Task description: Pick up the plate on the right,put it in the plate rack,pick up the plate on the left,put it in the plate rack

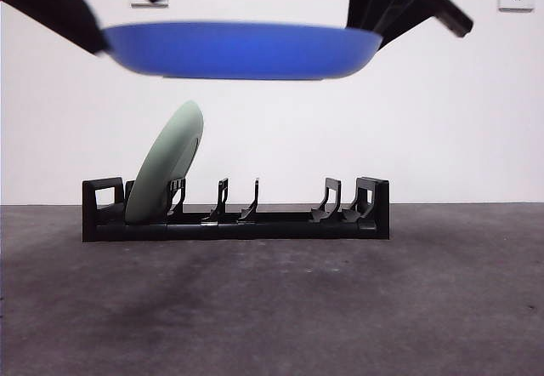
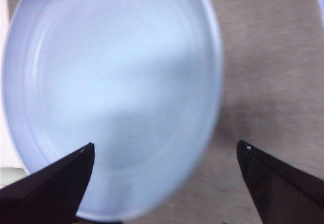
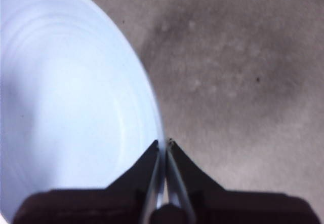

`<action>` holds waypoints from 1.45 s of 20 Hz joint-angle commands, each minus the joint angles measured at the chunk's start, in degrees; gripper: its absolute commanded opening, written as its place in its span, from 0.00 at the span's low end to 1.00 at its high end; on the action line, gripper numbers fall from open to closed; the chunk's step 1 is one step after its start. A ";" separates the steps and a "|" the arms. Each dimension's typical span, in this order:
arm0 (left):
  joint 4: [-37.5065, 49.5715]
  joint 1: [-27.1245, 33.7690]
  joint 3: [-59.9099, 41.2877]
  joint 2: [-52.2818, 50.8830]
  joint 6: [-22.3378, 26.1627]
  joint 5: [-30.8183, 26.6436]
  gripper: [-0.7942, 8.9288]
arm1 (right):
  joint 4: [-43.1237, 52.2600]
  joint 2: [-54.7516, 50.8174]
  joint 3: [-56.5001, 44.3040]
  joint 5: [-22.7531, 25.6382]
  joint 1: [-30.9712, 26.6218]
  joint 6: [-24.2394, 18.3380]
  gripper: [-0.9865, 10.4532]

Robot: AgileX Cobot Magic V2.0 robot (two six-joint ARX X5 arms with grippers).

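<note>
The right gripper point(image 3: 166, 145) has its 2 black jaws pinched tight on the rim of the round blue plastic plate point(image 1: 242, 50), and it carries that plate flat and level in the air, higher than the long, low black plastic plate rack point(image 1: 235, 213). In the front view the gripping arm meets the plate's edge above the rack's blocky end on the far side from the green plate.

The left gripper point(image 2: 164, 150) hangs with its jaws spread wide and the blue plate's rim between them; 1 jaw lies over the plate's face, the other over bare counter point(image 2: 273, 72). It does not appear to touch the plate, though the blur makes that hard to confirm.

In the rack, a round pale green plate point(image 1: 166, 172) already stands on edge, leaning in the slot next to 1 blocky end. The other slots along the rack hold nothing. So 1 of the 2 plates looks to be done, and I judge the task a little past its halfway mark.

What is left, as I read it: the blue plate must be tipped from flat to upright, brought down over a free slot clear of the green plate, seated between 2 hooked dividers, and let go. The rack sits on the grey counter directly behind the blue plate, so little sideways travel seems needed.
</note>
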 commanded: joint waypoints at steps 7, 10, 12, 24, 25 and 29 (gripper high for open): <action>1.99 -1.44 0.04 3.93 0.24 -2.19 0.17 | -1.99 -1.66 -0.13 0.07 -0.48 -0.87 0.07; 1.68 -1.51 0.04 3.54 0.11 -1.99 0.13 | -2.27 -1.68 -0.13 0.09 -0.87 -0.85 0.07; 1.33 -1.62 0.04 3.54 0.11 -1.77 0.07 | -2.45 -1.66 -0.13 0.07 -1.40 -0.85 0.07; 0.26 -1.62 0.04 3.50 -2.95 7.21 0.07 | -0.15 -3.34 0.57 0.44 -2.29 -1.77 0.43; 0.28 -1.62 0.04 3.52 -3.34 8.44 0.07 | 0.04 -4.11 1.14 0.85 -2.29 -1.79 0.43; 4.13 -0.92 0.02 3.58 -8.79 13.51 0.07 | -0.28 -10.05 6.27 8.07 -3.96 -2.16 0.43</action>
